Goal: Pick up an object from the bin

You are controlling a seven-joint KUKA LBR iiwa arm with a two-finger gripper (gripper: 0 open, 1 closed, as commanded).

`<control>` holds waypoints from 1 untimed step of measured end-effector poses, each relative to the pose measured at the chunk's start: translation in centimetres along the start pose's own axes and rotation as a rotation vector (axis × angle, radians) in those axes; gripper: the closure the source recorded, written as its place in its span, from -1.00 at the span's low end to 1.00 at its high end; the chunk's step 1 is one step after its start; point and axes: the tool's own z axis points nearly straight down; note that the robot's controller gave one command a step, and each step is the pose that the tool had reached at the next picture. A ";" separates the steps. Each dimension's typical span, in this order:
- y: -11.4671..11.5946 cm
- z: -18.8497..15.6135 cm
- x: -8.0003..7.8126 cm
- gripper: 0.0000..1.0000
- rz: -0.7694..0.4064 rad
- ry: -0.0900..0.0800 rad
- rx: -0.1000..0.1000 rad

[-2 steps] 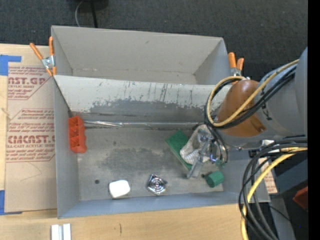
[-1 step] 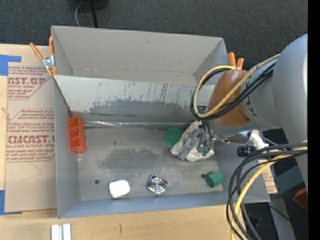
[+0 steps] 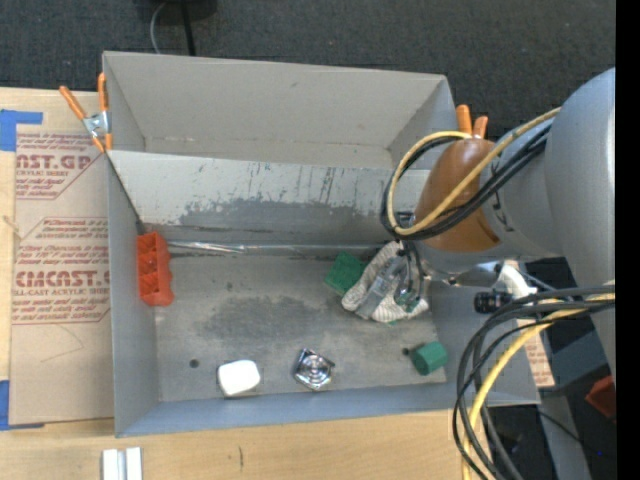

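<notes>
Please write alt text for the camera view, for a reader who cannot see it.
The gripper is at a crumpled white thing at the right of the grey bin, with a green block beside it. An orange block, a white lump, a shiny metal piece and a second green block lie apart.

The big, rounded robot arm (image 3: 590, 168) has a smooth shell of pale grey. At its wrist sits a glossy orange-brown dome-shaped cover (image 3: 458, 203). Thin yellow and black cables (image 3: 432, 144) loop around this cover, and a thicker bundle of black and yellow cables (image 3: 478, 368) runs below. The small gripper (image 3: 405, 286) is of shiny grey metal.
</notes>
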 end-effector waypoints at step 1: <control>-5.4 0.0 3.6 1.00 -0.246 -0.003 -0.001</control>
